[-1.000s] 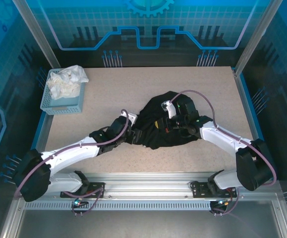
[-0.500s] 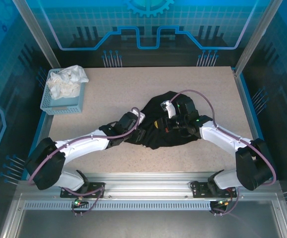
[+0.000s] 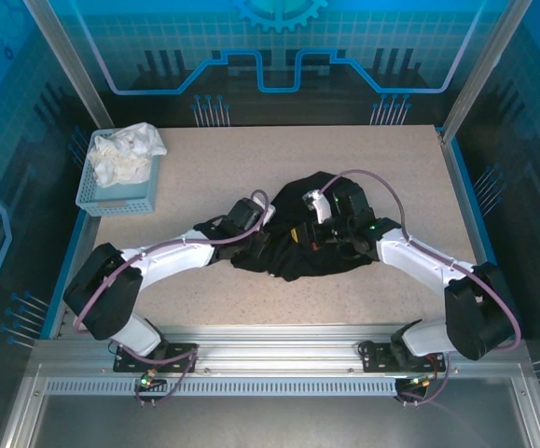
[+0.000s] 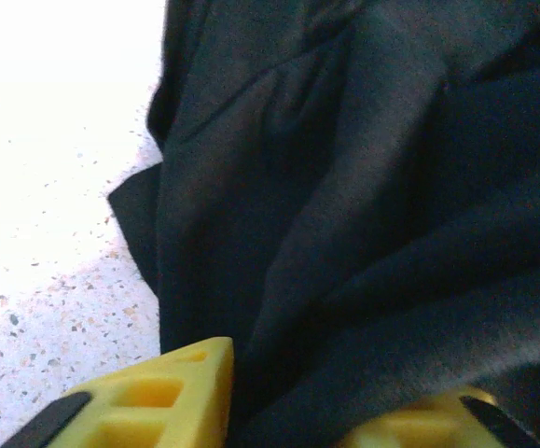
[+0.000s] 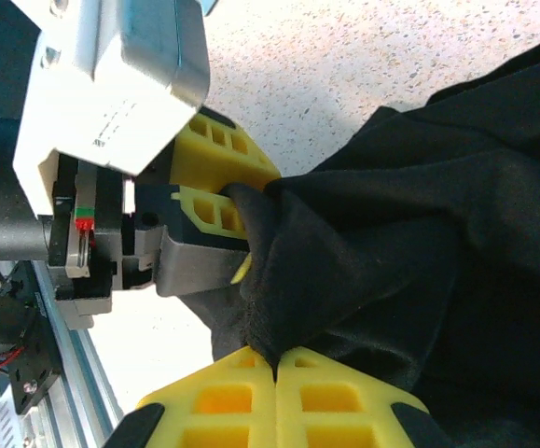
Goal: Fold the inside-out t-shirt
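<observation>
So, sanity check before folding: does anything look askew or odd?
The t-shirt lies in a crumpled heap, not flat; the right end effector pinches its folds and the left end effector is still closing on them.

The left arm [image 3: 172,261] and right arm [image 3: 419,257] extend low and inward from their bases, with the left gripper [image 5: 240,191] and right gripper [image 5: 275,366] close together, the right pinched closed and the left still closing on fabric of the inside-out t-shirt [image 3: 293,263].

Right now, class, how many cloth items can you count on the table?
2. The black t-shirt lies crumpled at the centre; a white cloth sits bunched in the blue basket at the far left corner. More could be hidden beneath it.
</observation>
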You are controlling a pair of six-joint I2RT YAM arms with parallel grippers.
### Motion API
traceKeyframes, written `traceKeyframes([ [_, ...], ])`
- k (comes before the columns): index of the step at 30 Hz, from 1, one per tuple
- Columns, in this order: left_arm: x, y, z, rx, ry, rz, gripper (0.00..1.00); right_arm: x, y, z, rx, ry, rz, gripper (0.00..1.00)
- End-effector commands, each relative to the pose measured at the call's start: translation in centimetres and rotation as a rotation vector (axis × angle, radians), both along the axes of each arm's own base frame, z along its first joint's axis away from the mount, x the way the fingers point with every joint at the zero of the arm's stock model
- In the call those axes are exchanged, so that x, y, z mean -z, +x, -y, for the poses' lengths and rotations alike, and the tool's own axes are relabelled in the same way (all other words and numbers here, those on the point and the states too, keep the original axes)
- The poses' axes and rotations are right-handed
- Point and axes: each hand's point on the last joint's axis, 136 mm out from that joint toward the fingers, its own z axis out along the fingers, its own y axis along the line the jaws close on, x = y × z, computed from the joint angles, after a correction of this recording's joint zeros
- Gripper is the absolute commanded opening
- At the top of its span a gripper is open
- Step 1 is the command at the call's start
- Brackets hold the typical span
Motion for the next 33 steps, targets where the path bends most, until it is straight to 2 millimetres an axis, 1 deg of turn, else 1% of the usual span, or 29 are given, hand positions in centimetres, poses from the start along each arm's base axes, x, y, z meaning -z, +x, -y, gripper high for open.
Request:
traceKeyframes([
  [1, -2.0, -0.6, 1.5, 0.047, -0.132, -0.05, 0.16, -0.4, 0.4, 1.4, 0.053, -0.047, 0.047, 0.0],
  [2, -3.1, -0.9, 1.9, 0.056, -0.185, -0.052, 0.05, -0.6, 0.7, 1.8, 0.078, -0.065, 0.063, 0.0],
  [3, -4.3, -1.4, 2.5, 0.068, -0.248, -0.059, 0.0, -1.1, 1.2, 2.1, 0.106, -0.076, 0.086, 0.0],
  [5, -7.2, -2.8, 3.8, 0.121, -0.384, -0.072, 0.0, -2.5, 1.8, 2.1, 0.136, -0.09, 0.149, 0.0],
  [7, -10.6, -4.3, 4.3, 0.153, -0.515, -0.062, 0.0, -4.3, 2.2, 2.2, 0.156, -0.117, 0.231, 0.0],
  [8, -12.4, -4.8, 4.1, 0.15, -0.569, -0.037, 0.0, -4.5, 2.3, 2.6, 0.169, -0.153, 0.263, 0.0],
  [9, -14.1, -5.2, 3.8, 0.142, -0.619, -0.008, 0.0, -6.1, 2.6, 2.8, 0.175, -0.168, 0.32, 0.0],
  [12, -18.4, -6.4, 3.1, 0.149, -0.76, 0.078, 0.0, -7.5, 2.3, 3.4, 0.154, -0.206, 0.401, 0.0],
  [14, -20.3, -7.2, 3.1, 0.181, -0.824, 0.104, 0.0, -8.1, 2.0, 3.1, 0.127, -0.194, 0.431, 0.0],
  [15, -20.8, -7.4, 3.3, 0.193, -0.849, 0.102, 0.0, -8.4, 1.9, 2.7, 0.109, -0.176, 0.439, 0.0],
  [17, -21.4, -7.8, 3.7, 0.214, -0.886, 0.085, 0.0, -8.6, 1.9, 2.2, 0.089, -0.153, 0.438, 0.02],
  [18, -21.5, -7.9, 3.9, 0.225, -0.903, 0.072, 0.0, -8.5, 2.3, 2.4, 0.114, -0.167, 0.423, 0.03],
  [20, -21.4, -7.8, 4.2, 0.222, -0.918, 0.055, 0.0, -7.5, 3.8, 4.4, 0.246, -0.249, 0.345, 0.08],
  [21, -21.3, -7.6, 4.2, 0.208, -0.921, 0.053, 0.0, -7.0, 4.3, 5.3, 0.284, -0.285, 0.301, 0.1],
  [23, -20.8, -7.0, 3.9, 0.173, -0.913, 0.059, 0.0, -6.2, 4.1, 6.0, 0.298, -0.325, 0.255, 0.16],
  [26, -19.9, -5.9, 3.4, 0.103, -0.889, 0.072, 0.0, -5.7, 2.3, 6.5, 0.269, -0.331, 0.231, 0.26],
  [29, -19.2, -5.3, 3.2, 0.065, -0.872, 0.073, 0.0, -5.9, -0.5, 6.6, 0.213, -0.284, 0.216, 0.37],
  [31, -18.9, -5.1, 3.3, 0.059, -0.87, 0.066, 0.0, -6.2, -2.6, 5.8, 0.159, -0.199, 0.202, 0.42],
  [33, -18.6, -5.0, 3.5, 0.058, -0.869, 0.055, 0.0, -6.3, -4.7, 4.4, 0.112, -0.09, 0.183, 0.46],
])
